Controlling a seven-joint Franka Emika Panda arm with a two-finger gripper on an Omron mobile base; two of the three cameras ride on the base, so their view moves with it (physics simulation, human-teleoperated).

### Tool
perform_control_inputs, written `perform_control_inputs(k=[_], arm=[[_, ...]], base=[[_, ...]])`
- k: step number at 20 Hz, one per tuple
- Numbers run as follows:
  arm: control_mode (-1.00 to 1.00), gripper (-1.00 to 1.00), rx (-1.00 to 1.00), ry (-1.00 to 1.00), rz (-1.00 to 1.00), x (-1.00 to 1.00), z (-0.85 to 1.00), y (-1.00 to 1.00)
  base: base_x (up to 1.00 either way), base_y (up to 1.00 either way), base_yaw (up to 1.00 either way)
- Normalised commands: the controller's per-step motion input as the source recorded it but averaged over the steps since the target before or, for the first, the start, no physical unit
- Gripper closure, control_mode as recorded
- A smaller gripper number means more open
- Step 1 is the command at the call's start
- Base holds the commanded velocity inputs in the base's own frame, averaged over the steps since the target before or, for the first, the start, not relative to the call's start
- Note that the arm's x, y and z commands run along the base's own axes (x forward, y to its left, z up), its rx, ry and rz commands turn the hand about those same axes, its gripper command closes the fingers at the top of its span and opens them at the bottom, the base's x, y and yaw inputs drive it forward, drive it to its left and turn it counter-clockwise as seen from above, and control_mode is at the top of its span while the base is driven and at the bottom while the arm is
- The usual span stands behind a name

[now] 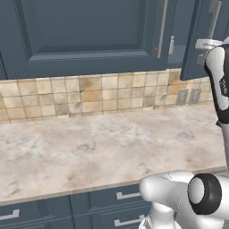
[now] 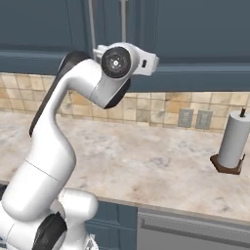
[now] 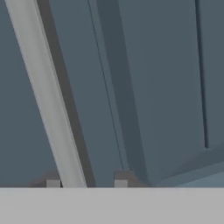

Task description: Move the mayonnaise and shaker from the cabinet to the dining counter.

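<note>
The cabinet (image 3: 166,87) is a dark blue-grey panelled wall unit, also in the left base view (image 1: 89,31) and the right base view (image 2: 195,34); its right-hand door looks partly open. My gripper (image 3: 87,183) is raised right up to a door. Its long silver bar handle (image 3: 48,96) runs between my two fingertips (image 3: 53,183). One tip sits against the bar and a small gap shows on the other side. My hand (image 2: 124,61) hangs in front of the cabinet's lower edge. Either the mayonnaise or the shaker shows in the opening, and the dining counter is out of view.
Below the cabinets runs a marble-look counter (image 1: 103,143) backed by tan tiles (image 1: 89,96). A paper towel roll (image 2: 233,141) stands on it at the right, near two wall outlets (image 2: 194,118). Lower drawers (image 1: 125,195) sit under the counter's front edge.
</note>
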Motion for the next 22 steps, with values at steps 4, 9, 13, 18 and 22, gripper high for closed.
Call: perform_control_inputs(k=[4, 9, 13, 18, 22], arm=[[-1.0, 1.0, 0.0, -0.04, 0.0, -1.0, 0.11, -0.74], [-1.0, 1.0, 0.0, 0.0, 0.0, -0.99, 0.0, -0.69], [-1.0, 1.0, -0.01, 0.0, 0.0, -0.86, 0.0, -0.51], [-1.0, 1.0, -0.01, 0.02, 0.02, -0.53, -0.08, -0.21], [-1.0, -1.0, -0.02, 0.02, 0.03, -0.19, -0.19, -0.01]], base=[[0.0, 0.0, 0.0], [0.0, 0.0, 0.0], [0.0, 0.0, 0.0], [0.0, 0.0, 0.0], [0.0, 0.0, 0.0]])
